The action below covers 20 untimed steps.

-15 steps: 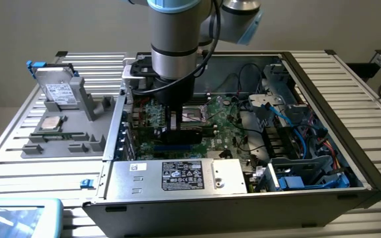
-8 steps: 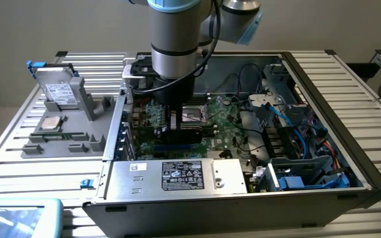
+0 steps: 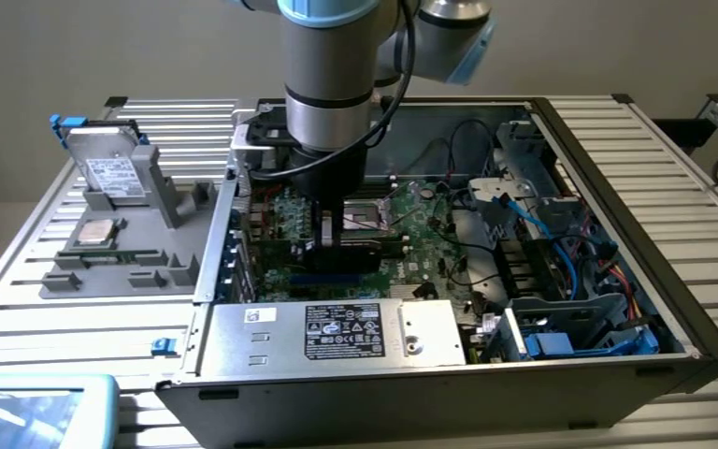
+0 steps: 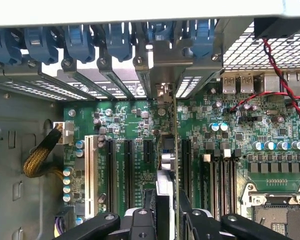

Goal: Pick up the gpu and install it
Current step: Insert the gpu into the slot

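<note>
Fingers [image 4: 186, 210] were clamped on the gpu [image 4: 165, 180], edge-on over the motherboard slots [image 4: 127, 170]; we feared a slight skew would jam its edge beside the slot and bend contacts.

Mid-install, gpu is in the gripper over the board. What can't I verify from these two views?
- Whether the gpu is seated in the motherboard: the wrist view sees it edge-on, its own body hiding the connector.
- Same contact in the exterior view: the gripper and arm stand in front.
- Where the grip sits on the card: cut off by the wrist view's edge.
</note>
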Tool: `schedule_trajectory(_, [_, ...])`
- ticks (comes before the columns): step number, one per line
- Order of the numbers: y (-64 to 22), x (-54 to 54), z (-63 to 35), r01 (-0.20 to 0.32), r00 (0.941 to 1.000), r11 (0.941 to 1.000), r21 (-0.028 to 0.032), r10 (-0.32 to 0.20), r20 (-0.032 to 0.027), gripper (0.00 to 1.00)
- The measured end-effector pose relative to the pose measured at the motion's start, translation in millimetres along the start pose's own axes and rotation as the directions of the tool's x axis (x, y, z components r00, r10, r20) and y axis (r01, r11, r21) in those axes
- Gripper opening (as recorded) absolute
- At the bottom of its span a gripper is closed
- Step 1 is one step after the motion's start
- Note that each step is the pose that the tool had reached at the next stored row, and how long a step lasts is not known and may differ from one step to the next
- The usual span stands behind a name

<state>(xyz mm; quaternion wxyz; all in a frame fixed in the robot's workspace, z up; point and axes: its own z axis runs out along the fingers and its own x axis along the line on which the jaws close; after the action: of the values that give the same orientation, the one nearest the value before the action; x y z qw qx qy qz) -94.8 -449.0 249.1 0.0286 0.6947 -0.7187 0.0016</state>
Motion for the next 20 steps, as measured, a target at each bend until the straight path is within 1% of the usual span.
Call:
schedule_trajectory(5, [0.0,0.0,0.1,0.000,1.0000,1.0000,0.0002,0.000,0.0002,0.28])
schedule_trajectory(7, [0.0,0.0,0.1,0.000,1.0000,1.0000,0.0017,0.000,0.0009,0.28])
schedule_trajectory(10, [0.1,0.1,-1.7,0.000,1.0000,0.9999,0.0132,0.000,0.0049,0.28])
schedule_trajectory(11, [0.2,0.1,-1.8,-0.001,1.0000,0.9998,0.0180,0.001,0.0059,0.28])
schedule_trajectory(12, [0.4,0.1,-1.7,-0.001,1.0000,0.9998,0.0202,0.001,0.0062,0.28])
schedule_trajectory(14, [1.1,0.1,-1.6,-0.001,1.0000,0.9998,0.0221,0.001,0.0061,0.28])
schedule_trajectory(20, [3.7,0.2,-0.9,-0.001,1.0000,0.9997,0.0236,0.001,0.0061,0.28])
